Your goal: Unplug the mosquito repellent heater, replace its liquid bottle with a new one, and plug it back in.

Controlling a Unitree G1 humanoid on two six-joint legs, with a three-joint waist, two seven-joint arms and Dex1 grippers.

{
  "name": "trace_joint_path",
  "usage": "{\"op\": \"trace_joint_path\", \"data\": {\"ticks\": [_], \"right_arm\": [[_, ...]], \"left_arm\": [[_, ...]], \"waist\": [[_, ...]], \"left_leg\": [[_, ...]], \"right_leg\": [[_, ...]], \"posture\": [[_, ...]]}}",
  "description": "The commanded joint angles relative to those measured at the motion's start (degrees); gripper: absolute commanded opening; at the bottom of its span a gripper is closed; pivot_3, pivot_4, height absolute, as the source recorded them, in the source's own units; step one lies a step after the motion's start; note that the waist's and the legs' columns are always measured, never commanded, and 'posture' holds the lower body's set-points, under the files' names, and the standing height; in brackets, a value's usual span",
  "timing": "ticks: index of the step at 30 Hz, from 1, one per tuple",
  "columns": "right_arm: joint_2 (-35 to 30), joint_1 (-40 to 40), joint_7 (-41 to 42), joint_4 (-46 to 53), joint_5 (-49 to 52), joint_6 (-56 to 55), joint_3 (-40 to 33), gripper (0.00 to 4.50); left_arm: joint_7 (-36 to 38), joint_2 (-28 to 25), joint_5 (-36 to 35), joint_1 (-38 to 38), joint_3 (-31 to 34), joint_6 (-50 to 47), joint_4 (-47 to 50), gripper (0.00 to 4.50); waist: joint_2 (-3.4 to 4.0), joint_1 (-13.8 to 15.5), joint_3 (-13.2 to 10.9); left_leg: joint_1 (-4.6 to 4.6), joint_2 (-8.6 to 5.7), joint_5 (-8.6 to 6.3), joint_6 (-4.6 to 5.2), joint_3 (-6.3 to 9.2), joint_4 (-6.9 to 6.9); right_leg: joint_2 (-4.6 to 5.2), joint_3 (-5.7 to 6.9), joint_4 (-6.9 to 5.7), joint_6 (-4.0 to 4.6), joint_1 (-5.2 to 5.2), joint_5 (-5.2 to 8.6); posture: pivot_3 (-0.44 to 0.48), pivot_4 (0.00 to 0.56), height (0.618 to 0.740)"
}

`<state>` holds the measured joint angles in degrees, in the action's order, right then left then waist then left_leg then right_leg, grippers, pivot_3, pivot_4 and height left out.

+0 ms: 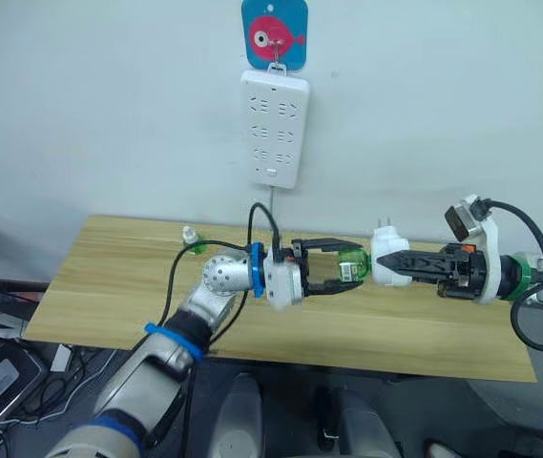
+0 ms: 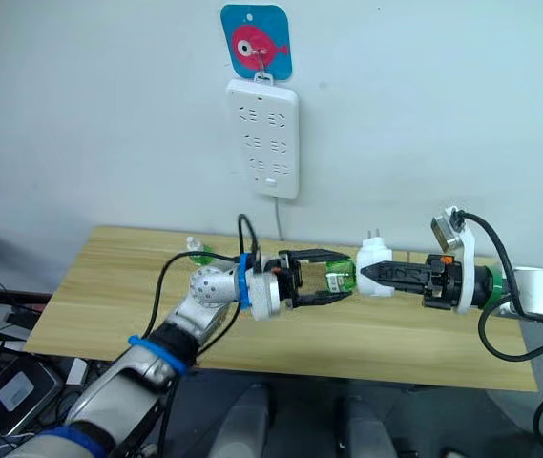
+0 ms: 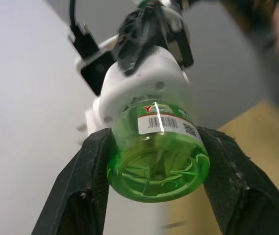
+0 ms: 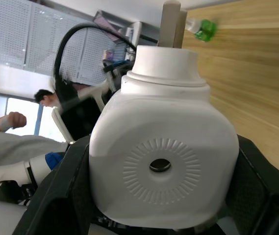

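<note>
One wooden counter (image 1: 109, 277) below both jaws. One white power strip (image 1: 275, 128) on the wall beyond. One mosquito repellent heater (image 1: 388, 258) clamped in right jaws (image 1: 382, 262). Two green bottles: one (image 1: 352, 264) gripped between left jaws (image 1: 345, 265), joined to heater; one (image 1: 193, 239) standing behind left arm.

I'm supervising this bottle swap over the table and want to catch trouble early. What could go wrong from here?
1. The left gripper holds the green bottle by its rounded sides; while twisting at the mosquito repellent heater it might slip and fall.
2. The heater is pinched in mid-air by the right gripper; a sideways push could tilt it in the fingers.
3. Another small green bottle stands near the wooden table's far edge and could tip over.
</note>
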<state>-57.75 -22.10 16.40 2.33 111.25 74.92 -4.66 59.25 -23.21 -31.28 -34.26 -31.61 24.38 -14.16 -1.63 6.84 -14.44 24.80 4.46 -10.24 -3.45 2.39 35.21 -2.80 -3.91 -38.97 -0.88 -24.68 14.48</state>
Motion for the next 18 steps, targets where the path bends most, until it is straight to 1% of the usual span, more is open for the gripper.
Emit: {"op": "trace_joint_path", "data": {"ticks": [1, 2, 3, 4, 7, 8, 9, 11, 14, 18], "right_arm": [[-2.43, 1.7, 1.85, 3.54, 1.75, 0.75, -1.62, 3.04], [-2.89, 2.08, 1.99, 4.16, 1.75, 0.7, -1.46, 3.04], [-3.25, 2.34, 2.13, 4.63, 1.75, 0.59, -1.31, 3.04], [-3.69, 2.75, 2.24, 5.21, 1.75, 0.54, -1.1, 3.04], [-4.55, 3.71, 2.24, 6.67, 1.75, -0.23, -0.74, 3.04], [-4.66, 3.85, 2.37, 6.91, 1.75, -0.56, -0.68, 3.04], [-4.6, 3.76, 2.22, 7.19, 1.75, -1.1, -0.62, 3.04], [-4.25, 3.4, 1.92, 7.34, 1.75, -2.09, -0.54, 3.04], [-4.08, 3.21, 1.16, 7.34, 1.75, -3.34, -0.45, 3.04], [-4.9, 3.83, 1.38, 7.11, 1.75, -3.7, -0.98, 3.04]], "left_arm": [[0.4, -7.24, -27.57, -1.33, 4.48, -40.48, 15.62, 2.27], [0.75, -9.1, -33.74, -2.43, 5.34, -51.08, 15.88, 2.27], [0.74, -10.16, -37.68, -3.2, 6.23, -58.43, 15.87, 2.27], [-0.8, -10.25, -42.43, -4.77, 7.15, -67.95, 12.32, 2.27], [-6.11, -7.53, -50.38, -6.97, 11.17, -84.47, 2.36, 2.27], [-7.57, -6.63, -52.12, -7.3, 12.75, -87.84, 0.35, 2.27], [-10.22, -5.37, -55.08, -7.86, 14.6, -92.25, -3.91, 2.27], [-11.34, -4.77, -55.4, -7.27, 16.15, -97.7, -5.75, 2.27], [-11.94, -4.56, -54.77, -5.76, 18.26, -102.89, -4.53, 2.27], [-13.04, -3.52, -52.87, -4.32, 21.49, -104.72, -3.65, 2.27]], "waist": [[0.01, -0.57, -0.01], [0.04, -0.89, -0.02], [0.05, -1.22, -0.03], [0.06, -1.46, -0.04], [0.06, -2.23, -0.05], [0.06, -2.44, -0.05], [0.03, -2.49, -0.07], [-0.01, -2.79, -0.1], [-0.01, -3.26, -0.11], [-0.01, -3.29, -0.11]], "left_leg": [[0.0, 0.04, 0.0, 0.0, 0.15, 0.01], [-0.02, 0.05, 0.01, 0.01, 0.27, 0.01], [-0.04, 0.05, 0.01, 0.02, 0.37, 0.01], [-0.06, 0.05, 0.03, 0.05, 0.46, 0.01], [-0.13, -0.05, 0.06, 0.1, 0.58, 0.09], [-0.09, -0.1, 0.06, 0.1, 0.59, 0.16], [-0.05, -0.12, 0.05, 0.1, 0.56, 0.22], [-0.01, -0.17, 0.04, 0.1, 0.55, 0.24], [0.0, -0.16, 0.02, 0.14, 0.59, 0.18], [-0.02, -0.16, 0.02, 0.14, 0.64, 0.06]], "right_leg": [[-0.06, 0.11, -0.02, 0.01, 0.0, 0.01], [-0.1, 0.2, -0.06, 0.02, 0.02, 0.02], [-0.12, 0.27, -0.08, 0.03, 0.06, 0.03], [-0.14, 0.34, -0.1, 0.04, 0.08, 0.04], [-0.14, 0.37, -0.01, 0.1, 0.31, 0.09], [-0.13, 0.33, 0.02, 0.31, 0.33, 0.21], [-0.11, 0.3, 0.03, 0.31, 0.32, 0.22], [-0.07, 0.28, 0.07, 0.14, 0.32, 0.13], [-0.09, 0.32, 0.04, 0.11, 0.28, 0.13], [-0.09, 0.35, 0.02, 0.13, 0.28, 0.2]], "posture": [[0.253, 0.25, 0.74], [0.258, 0.249, 0.74], [0.258, 0.249, 0.74], [0.261, 0.25, 0.74], [0.258, 0.251, 0.74], [0.258, 0.251, 0.74], [0.252, 0.25, 0.74], [0.244, 0.252, 0.74], [0.239, 0.252, 0.74], [0.231, 0.254, 0.74]]}}
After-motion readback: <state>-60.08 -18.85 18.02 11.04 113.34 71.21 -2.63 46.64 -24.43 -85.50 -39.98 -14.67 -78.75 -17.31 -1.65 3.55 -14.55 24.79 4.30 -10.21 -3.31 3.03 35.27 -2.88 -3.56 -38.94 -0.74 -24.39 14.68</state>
